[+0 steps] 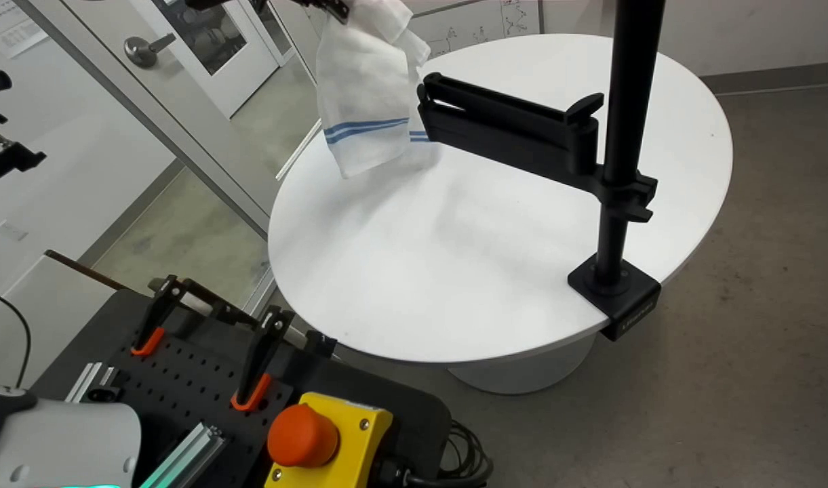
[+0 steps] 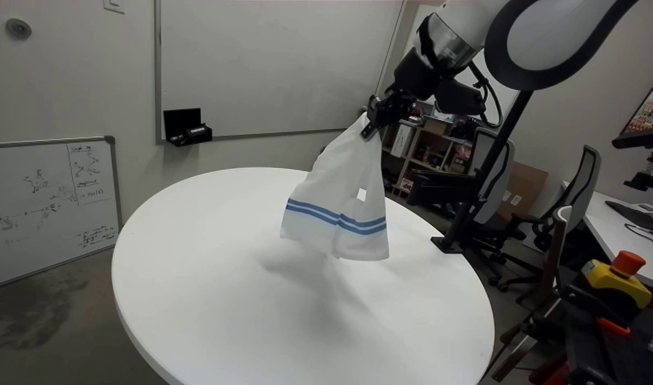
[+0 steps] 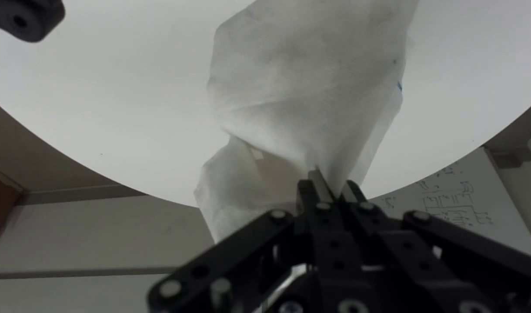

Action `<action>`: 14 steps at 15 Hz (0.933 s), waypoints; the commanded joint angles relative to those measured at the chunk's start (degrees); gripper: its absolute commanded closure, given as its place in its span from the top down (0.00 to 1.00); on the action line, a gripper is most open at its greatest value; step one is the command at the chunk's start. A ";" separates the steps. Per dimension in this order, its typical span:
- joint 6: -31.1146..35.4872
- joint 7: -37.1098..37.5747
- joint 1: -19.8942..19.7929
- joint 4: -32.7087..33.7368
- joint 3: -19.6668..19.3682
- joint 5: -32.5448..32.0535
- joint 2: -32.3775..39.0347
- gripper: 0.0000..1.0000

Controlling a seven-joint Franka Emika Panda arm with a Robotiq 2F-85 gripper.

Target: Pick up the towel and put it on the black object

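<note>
Robotiq gripper jaws clamped on blue-striped towel, hanging over round table; at towel's 3 o'clock in an exterior view, black pole-mounted arm looks narrow, so off-centre release could slide off.

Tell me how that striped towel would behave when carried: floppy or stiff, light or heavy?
The towel is likely floppy: it drapes in loose folds from the gripper. It is probably light, since its cloth looks thin. Its lower end may sway, as it appears to hang clear of the table.
</note>
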 commanded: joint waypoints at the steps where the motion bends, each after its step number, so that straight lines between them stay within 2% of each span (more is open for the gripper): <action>1: -2.38 1.11 -1.38 4.47 -0.11 1.77 0.68 0.01; 9: -7.46 6.46 -3.40 14.31 -5.01 2.14 3.59 0.01; 14: -7.53 11.22 -1.68 15.30 -12.10 -1.29 4.09 0.01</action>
